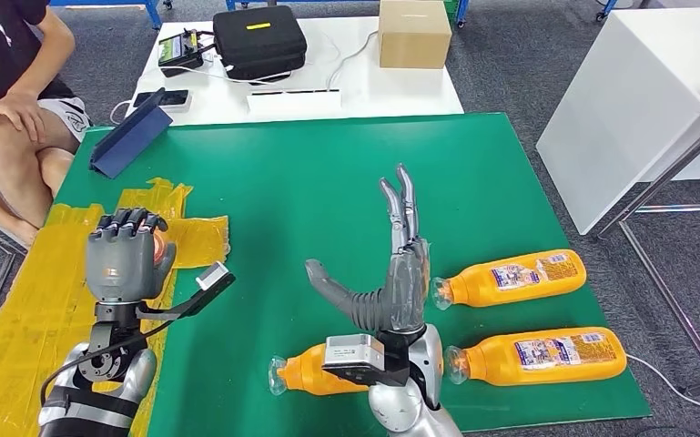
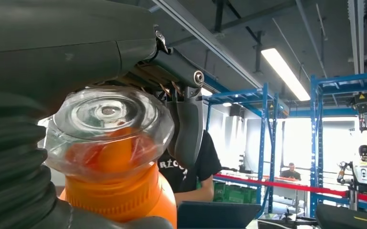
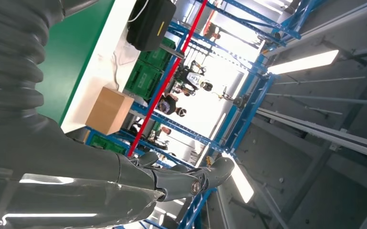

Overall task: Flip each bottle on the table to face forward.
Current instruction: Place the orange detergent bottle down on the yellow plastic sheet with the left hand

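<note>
- Left hand (image 1: 126, 258) is raised over the near-left part of the green-covered worktop (image 1: 309, 191), fingers (image 1: 127, 223) curled around an orange plastic bottle with a clear cap (image 2: 110, 157); the head view shows only a sliver of orange between the fingers.
- Left wrist view: the clear cap of the held bottle sits close to the camera, the orange body below it, the grey thumb and dark fingers wrapped round it.
- Right hand (image 1: 396, 273) is held above the near-centre of the worktop, fingers stretched out straight and pointing far, thumb spread to the left; it holds nothing.
- Three more orange plastic bottles lie on their sides on the near-right part of the worktop, all caps pointing left.
- Far-right labelled bottle (image 1: 510, 277): label up, cap just beside the right hand.
- Near-right labelled bottle (image 1: 539, 356): label up, nearest the worktop's near edge, apart from the one above it.
- Near-centre bottle (image 1: 305, 373): partly hidden under the right wrist; label not visible.
- Yellow tape patch (image 1: 45, 300) covers the worktop's near-left corner, under the left hand.
- Blue folded tablet case (image 1: 129, 133) stands at the far-left corner.
- White table (image 1: 400, 91) beyond carries a black case (image 1: 259, 41) and a brown cardboard box (image 1: 414, 33).
- A seated person (image 1: 14, 100) is at the far left.
</note>
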Controlling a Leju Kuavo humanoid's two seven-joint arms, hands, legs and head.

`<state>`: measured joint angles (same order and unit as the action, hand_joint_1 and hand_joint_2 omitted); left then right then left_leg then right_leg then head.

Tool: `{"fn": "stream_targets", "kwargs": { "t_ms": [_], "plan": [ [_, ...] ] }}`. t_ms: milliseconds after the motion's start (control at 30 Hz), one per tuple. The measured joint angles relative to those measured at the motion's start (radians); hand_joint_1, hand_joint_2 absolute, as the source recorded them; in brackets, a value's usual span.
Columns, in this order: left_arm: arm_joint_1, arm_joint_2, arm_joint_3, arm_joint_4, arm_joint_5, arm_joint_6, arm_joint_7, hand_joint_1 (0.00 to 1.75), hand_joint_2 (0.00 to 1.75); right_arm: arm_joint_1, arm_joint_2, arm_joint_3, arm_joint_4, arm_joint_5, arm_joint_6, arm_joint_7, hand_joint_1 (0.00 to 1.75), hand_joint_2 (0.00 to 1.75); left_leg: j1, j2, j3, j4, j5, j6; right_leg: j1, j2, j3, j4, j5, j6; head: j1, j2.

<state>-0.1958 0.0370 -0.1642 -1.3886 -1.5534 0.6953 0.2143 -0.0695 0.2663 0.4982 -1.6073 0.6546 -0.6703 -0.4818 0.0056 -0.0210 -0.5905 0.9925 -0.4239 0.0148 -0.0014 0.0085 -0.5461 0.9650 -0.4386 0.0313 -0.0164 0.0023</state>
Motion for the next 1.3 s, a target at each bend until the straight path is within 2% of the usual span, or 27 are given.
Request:
{"fn": "stream_targets", "kwargs": {
  "t_ms": [167,267,300,400,433,467,600,767,1000,1300],
  "plan": [
    [-0.002,0.005,-0.007,0.013,0.004,0.0,-0.009,1.75,1.75,0.0,0.0,0.0,0.0,0.004,-0.001,0.0,0.0,1.75,0.0,0.0,0.0,0.0,0.0,0.0,0.0,0.0,0.0,0.0,0.0,0.0,0.0,0.0],
    [-0.011,-0.004,-0.002,0.07,0.009,0.0,-0.067,1.75,1.75,0.0,-0.003,0.0,0.0,0.005,-0.002,0.002,0.0,1.75,0.0,0.0,0.0,0.0,0.0,0.0,0.0,0.0,0.0,0.0,0.0,0.0,0.0,0.0],
    [-0.016,-0.01,0.006,0.096,0.014,0.0,-0.095,1.58,1.75,0.0,-0.005,0.0,0.0,0.004,-0.002,0.003,0.0,1.75,0.0,0.0,0.0,0.0,0.0,0.0,0.0,0.0,0.0,0.0,0.0,0.0,0.0,0.0],
    [-0.042,-0.03,0.039,0.202,0.055,-0.004,-0.158,0.32,1.75,0.0,-0.01,0.0,0.0,0.001,0.007,0.009,0.0,1.75,0.0,0.0,0.0,0.0,0.0,0.0,0.0,0.0,0.0,0.0,0.0,0.0,0.0,0.0],
    [-0.059,-0.036,0.052,0.254,0.069,-0.011,-0.166,0.05,1.75,0.0,-0.012,0.0,0.0,0.0,0.014,0.013,0.0,1.75,0.0,0.0,0.0,0.0,0.0,0.0,0.0,0.0,0.0,0.0,0.0,0.0,0.0,0.0],
    [-0.08,-0.041,0.065,0.312,0.08,-0.021,-0.167,0.0,1.75,0.0,-0.013,0.0,0.0,0.001,0.023,0.016,0.0,1.75,0.0,-0.001,0.0,0.0,0.0,0.0,0.0,0.0,0.001,0.0,0.0,0.0,0.0,0.0],
    [-0.159,-0.051,0.115,0.554,0.103,-0.056,-0.158,0.0,1.75,-0.001,-0.016,0.0,0.0,0.005,0.048,0.026,0.0,1.75,0.0,0.0,0.001,0.0,0.0,0.0,0.0,0.0,0.001,0.0,0.0,0.0,0.0,0.0],
    [-0.219,-0.067,0.155,0.725,0.131,-0.082,-0.169,0.0,1.75,-0.002,-0.021,0.001,0.005,0.011,0.067,0.036,0.0,1.75,0.0,-0.003,0.002,0.0,0.0,0.0,0.0,-0.002,0.003,0.0,0.0,0.0,0.0,0.0],
    [-0.268,-0.082,0.193,0.827,0.167,-0.08,-0.21,0.0,1.75,-0.003,-0.023,0.001,0.02,0.014,0.075,0.039,0.0,1.75,0.0,-0.005,0.007,-0.001,0.0,0.0,0.0,-0.004,0.009,0.0,-0.001,0.0,0.0,0.0],
    [-0.279,-0.096,0.246,0.875,0.248,-0.048,-0.287,0.0,1.75,-0.004,-0.023,0.003,0.037,0.013,0.076,0.04,0.0,1.75,0.0,-0.005,0.01,-0.001,0.0,0.0,0.0,-0.004,0.012,0.0,-0.001,0.0,0.0,0.0]
  ]
}}
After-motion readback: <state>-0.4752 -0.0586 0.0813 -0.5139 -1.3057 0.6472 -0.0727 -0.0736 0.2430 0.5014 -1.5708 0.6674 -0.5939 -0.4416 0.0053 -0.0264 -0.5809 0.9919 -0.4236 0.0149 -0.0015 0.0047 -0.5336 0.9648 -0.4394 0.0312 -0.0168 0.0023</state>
